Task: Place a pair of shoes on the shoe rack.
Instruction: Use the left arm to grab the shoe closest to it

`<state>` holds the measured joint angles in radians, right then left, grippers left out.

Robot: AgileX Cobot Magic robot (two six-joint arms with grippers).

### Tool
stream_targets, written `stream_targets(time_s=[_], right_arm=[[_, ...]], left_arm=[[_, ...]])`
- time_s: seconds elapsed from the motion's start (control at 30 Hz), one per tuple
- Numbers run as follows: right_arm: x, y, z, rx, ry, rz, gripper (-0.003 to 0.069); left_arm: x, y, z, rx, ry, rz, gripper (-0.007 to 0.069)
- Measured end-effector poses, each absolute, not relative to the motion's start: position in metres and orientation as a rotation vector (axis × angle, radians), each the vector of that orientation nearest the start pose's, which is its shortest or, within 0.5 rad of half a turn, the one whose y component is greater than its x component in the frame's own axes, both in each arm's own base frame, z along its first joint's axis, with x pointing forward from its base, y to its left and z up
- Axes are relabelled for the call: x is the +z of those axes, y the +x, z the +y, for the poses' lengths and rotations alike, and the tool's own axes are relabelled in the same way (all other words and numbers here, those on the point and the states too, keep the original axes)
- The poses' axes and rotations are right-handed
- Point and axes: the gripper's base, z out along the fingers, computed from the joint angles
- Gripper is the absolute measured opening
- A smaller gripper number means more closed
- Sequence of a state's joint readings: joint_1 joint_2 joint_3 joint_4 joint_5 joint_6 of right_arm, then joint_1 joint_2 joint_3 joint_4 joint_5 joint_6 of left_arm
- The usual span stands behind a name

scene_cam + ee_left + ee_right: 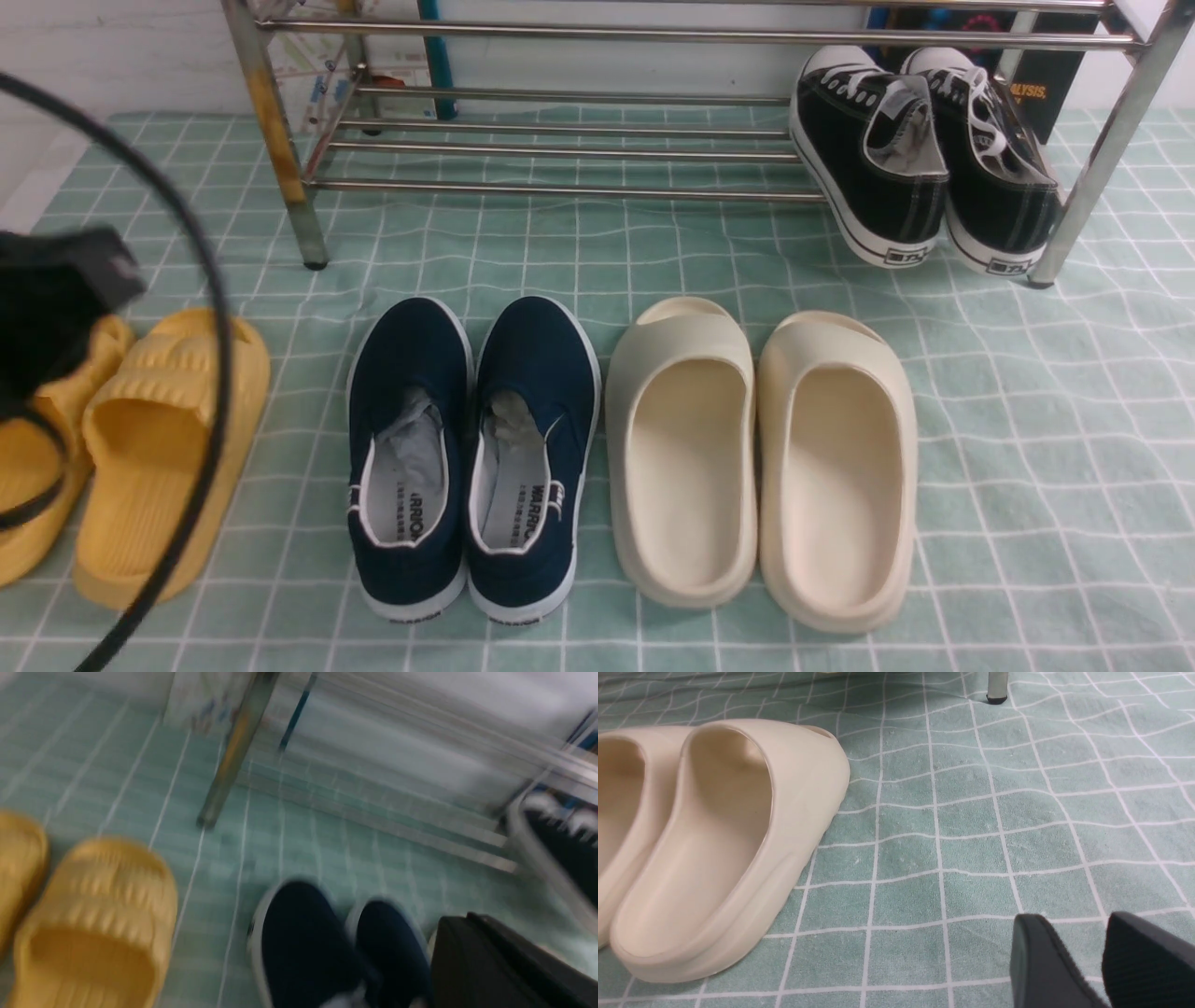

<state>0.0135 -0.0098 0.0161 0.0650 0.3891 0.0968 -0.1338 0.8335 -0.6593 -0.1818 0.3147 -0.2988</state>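
A pair of black sneakers (920, 154) rests on the lower bars of the metal shoe rack (560, 140), at its right end. Navy slip-ons (471, 448), cream slides (761, 457) and yellow slides (140, 448) stand in pairs on the cloth in front of the rack. My left arm (56, 299) hangs over the yellow slides. The left wrist view is blurred; my left gripper (467, 921) looks shut and empty, high over the yellow slides. My right gripper (1064, 924) is open and empty, low over the cloth beside the right-hand cream slide (724, 835).
A green checked cloth (1027, 420) covers the floor. The rack's legs (303, 219) stand on it, the right front leg (1088, 177) just beside the sneakers. A black cable (201, 233) loops over the yellow slides. A dark box (1046, 84) stands behind the rack.
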Motion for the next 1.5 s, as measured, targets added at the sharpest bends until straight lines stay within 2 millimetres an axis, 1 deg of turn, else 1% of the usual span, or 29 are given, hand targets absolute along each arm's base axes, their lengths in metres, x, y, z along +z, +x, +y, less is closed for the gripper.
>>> stream_targets(time_s=[0.03, 0.07, 0.1, 0.13, 0.17, 0.23, 0.3, 0.37, 0.43, 0.47, 0.5, 0.53, 0.57, 0.6, 0.63, 0.7, 0.83, 0.93, 1.03, 1.07, 1.1, 1.2, 1.23, 1.27, 1.3, 1.33, 1.4, 1.47, 1.5], right_arm=[[0.173, 0.052, 0.003, 0.140, 0.118, 1.877, 0.0239], [0.173, 0.052, 0.003, 0.140, 0.118, 1.877, 0.0239], [0.173, 0.052, 0.003, 0.140, 0.118, 1.877, 0.0239], [0.173, 0.052, 0.003, 0.140, 0.118, 1.877, 0.0239], [0.173, 0.052, 0.003, 0.140, 0.118, 1.877, 0.0239], [0.173, 0.052, 0.003, 0.140, 0.118, 1.877, 0.0239], [0.173, 0.052, 0.003, 0.140, 0.118, 1.877, 0.0239], [0.173, 0.052, 0.003, 0.140, 0.118, 1.877, 0.0239], [0.173, 0.052, 0.003, 0.140, 0.118, 1.877, 0.0239], [0.173, 0.052, 0.003, 0.140, 0.118, 1.877, 0.0239], [0.173, 0.052, 0.003, 0.140, 0.118, 1.877, 0.0239], [0.173, 0.052, 0.003, 0.140, 0.118, 1.877, 0.0239], [0.173, 0.052, 0.003, 0.140, 0.118, 1.877, 0.0239], [0.173, 0.052, 0.003, 0.140, 0.118, 1.877, 0.0239], [0.173, 0.052, 0.003, 0.140, 0.118, 1.877, 0.0239], [0.173, 0.052, 0.003, 0.140, 0.118, 1.877, 0.0239], [0.173, 0.052, 0.003, 0.140, 0.118, 1.877, 0.0239], [0.173, 0.052, 0.003, 0.140, 0.118, 1.877, 0.0239], [0.173, 0.052, 0.003, 0.140, 0.118, 1.877, 0.0239], [0.173, 0.052, 0.003, 0.140, 0.118, 1.877, 0.0239], [0.173, 0.052, 0.003, 0.140, 0.118, 1.877, 0.0239], [0.173, 0.052, 0.003, 0.140, 0.118, 1.877, 0.0239], [0.173, 0.052, 0.003, 0.140, 0.118, 1.877, 0.0239], [0.173, 0.052, 0.003, 0.140, 0.118, 1.877, 0.0239], [0.173, 0.052, 0.003, 0.140, 0.118, 1.877, 0.0239], [0.173, 0.052, 0.003, 0.140, 0.118, 1.877, 0.0239], [0.173, 0.052, 0.003, 0.140, 0.118, 1.877, 0.0239], [0.173, 0.052, 0.003, 0.140, 0.118, 1.877, 0.0239], [0.173, 0.052, 0.003, 0.140, 0.118, 1.877, 0.0239]], left_arm=[[0.314, 0.184, -0.033, -0.460, -0.321, 2.084, -0.0013], [0.311, 0.188, -0.035, -0.473, -0.334, 2.127, -0.0013], [0.302, 0.200, -0.043, -0.495, -0.346, 2.287, -0.0013], [0.300, 0.206, -0.047, -0.504, -0.340, 2.331, -0.0013], [0.293, 0.217, -0.058, -0.510, -0.298, 2.470, -0.0013], [0.284, 0.232, -0.077, -0.506, -0.196, 2.613, 0.0008], [0.273, 0.244, -0.099, -0.476, -0.074, 2.715, 0.0071], [0.261, 0.256, -0.118, -0.397, 0.046, 2.785, 0.0158], [0.247, 0.266, -0.130, -0.303, 0.083, 2.837, 0.0255], [0.243, 0.270, -0.134, -0.262, 0.069, 2.853, 0.0292], [0.242, 0.271, -0.134, -0.248, 0.077, 2.854, 0.0301], [0.236, 0.278, -0.135, -0.164, 0.042, 2.863, 0.0358], [0.234, 0.280, -0.135, -0.142, 0.030, 2.866, 0.0379], [0.230, 0.283, -0.132, -0.073, -0.008, 2.863, 0.0421], [0.230, 0.285, -0.130, -0.031, -0.034, 2.852, 0.0443], [0.231, 0.286, -0.125, 0.038, -0.075, 2.834, 0.0472], [0.229, 0.287, -0.124, 0.064, -0.093, 2.834, 0.0484], [0.221, 0.290, -0.125, 0.080, -0.095, 2.856, 0.0479], [0.212, 0.293, -0.126, 0.096, -0.092, 2.876, 0.0452], [0.206, 0.295, -0.127, 0.107, -0.089, 2.891, 0.0412], [0.205, 0.295, -0.128, 0.109, -0.088, 2.893, 0.0406], [0.198, 0.298, -0.128, 0.131, -0.088, 2.899, 0.0233], [0.198, 0.298, -0.128, 0.134, -0.088, 2.897, 0.0221], [0.198, 0.298, -0.126, 0.152, -0.103, 2.887, 0.0120], [0.199, 0.299, -0.126, 0.160, -0.116, 2.882, 0.0059], [0.200, 0.299, -0.125, 0.169, -0.128, 2.875, 0.0020], [0.203, 0.298, -0.124, 0.182, -0.135, 2.857, 0.0020], [0.214, 0.296, -0.121, 0.190, -0.131, 2.825, 0.0028], [0.223, 0.294, -0.119, 0.185, -0.127, 2.797, 0.0027]])
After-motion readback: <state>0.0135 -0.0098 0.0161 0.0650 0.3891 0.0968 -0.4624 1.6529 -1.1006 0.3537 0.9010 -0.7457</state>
